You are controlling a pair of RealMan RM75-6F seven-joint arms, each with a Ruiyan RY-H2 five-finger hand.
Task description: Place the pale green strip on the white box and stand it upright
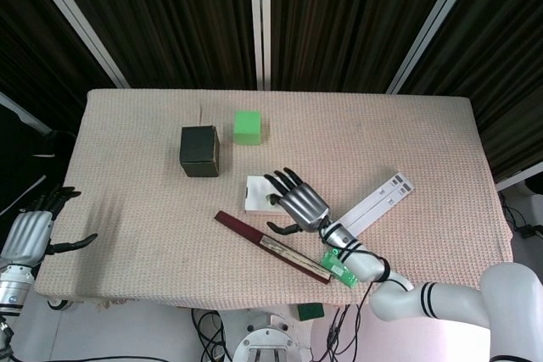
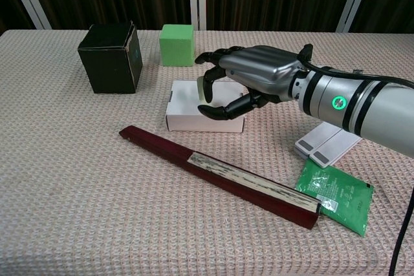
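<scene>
The white box (image 2: 184,118) lies flat at the table's middle, also seen from the head view (image 1: 254,193). On its top stands the pale green strip (image 2: 205,93), upright and mostly hidden by fingers; the head view shows only a sliver of the strip (image 1: 269,199). My right hand (image 2: 253,81) hovers over the box with its fingers curled round the strip and the thumb below, holding it. The same right hand (image 1: 299,205) covers the box's right half in the head view. My left hand (image 1: 30,235) hangs beyond the table's left edge, fingers apart, holding nothing.
A black box (image 2: 110,56) and a green cube (image 2: 177,44) stand behind the white box. A long dark red bar (image 2: 220,176) lies diagonally in front. A green sachet (image 2: 333,195) and a white flat strip (image 2: 323,145) lie to the right.
</scene>
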